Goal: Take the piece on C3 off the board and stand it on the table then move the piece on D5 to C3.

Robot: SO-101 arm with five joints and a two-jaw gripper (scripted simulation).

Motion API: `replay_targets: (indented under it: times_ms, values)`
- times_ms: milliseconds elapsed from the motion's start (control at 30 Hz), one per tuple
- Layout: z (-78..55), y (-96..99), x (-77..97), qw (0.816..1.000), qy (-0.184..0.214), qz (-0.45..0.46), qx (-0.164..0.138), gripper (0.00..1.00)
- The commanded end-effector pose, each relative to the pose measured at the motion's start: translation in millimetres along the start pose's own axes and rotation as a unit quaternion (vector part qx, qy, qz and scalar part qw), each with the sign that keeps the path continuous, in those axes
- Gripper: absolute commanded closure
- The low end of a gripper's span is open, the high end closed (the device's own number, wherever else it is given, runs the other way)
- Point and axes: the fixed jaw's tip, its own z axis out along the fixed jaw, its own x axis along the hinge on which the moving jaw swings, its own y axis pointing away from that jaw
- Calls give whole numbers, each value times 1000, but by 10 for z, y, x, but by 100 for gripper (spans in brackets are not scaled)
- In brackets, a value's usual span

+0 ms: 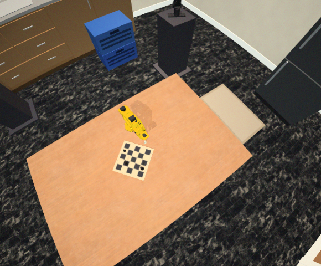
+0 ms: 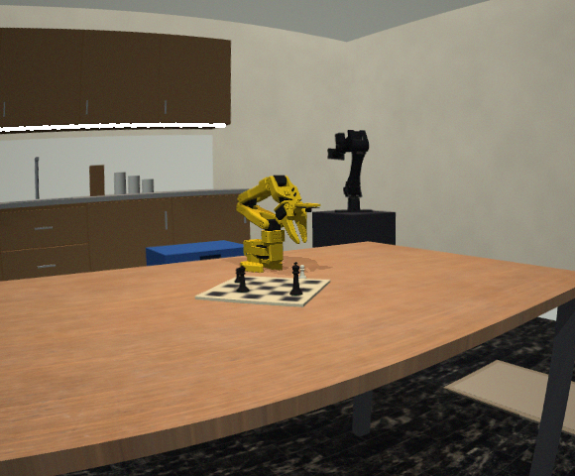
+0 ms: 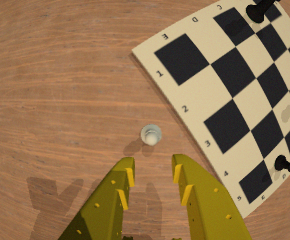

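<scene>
A small white pawn (image 3: 151, 135) (image 1: 145, 141) (image 2: 301, 270) stands upright on the table, just off the board's edge nearest the arm. My yellow gripper (image 3: 152, 174) (image 2: 300, 238) hangs above it with the fingers a little apart and nothing between them. The chessboard (image 3: 175, 96) (image 1: 114, 168) (image 2: 257, 300) lies beside the pawn. Black pieces stand upright on it: one (image 3: 265, 6) (image 1: 140, 168) (image 2: 295, 279) at the far corner, one (image 3: 285, 166) (image 1: 125, 144) near the arm's side edge, and one (image 1: 125, 162) (image 2: 240, 279) further in.
The board lies in the middle of a large wooden table (image 1: 183, 137) (image 2: 431, 297), with the arm's base (image 1: 123, 110) (image 2: 265, 253) just behind it. A black pedestal with another robot arm (image 2: 352, 169) stands beyond the table.
</scene>
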Motion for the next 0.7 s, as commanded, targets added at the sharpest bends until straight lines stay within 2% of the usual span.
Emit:
replay_targets:
  times_ms: [0, 333, 500, 667]
  values:
    - [-16, 9, -7, 1000, 2, 3, -2, 91]
    - [-11, -60, -29, 1000, 1, 23, 10, 91]
    - [-5, -273, -78, 995, 1, 84, 47, 91]
    - [-20, -627, -97, 979, 1, 177, 103, 91]
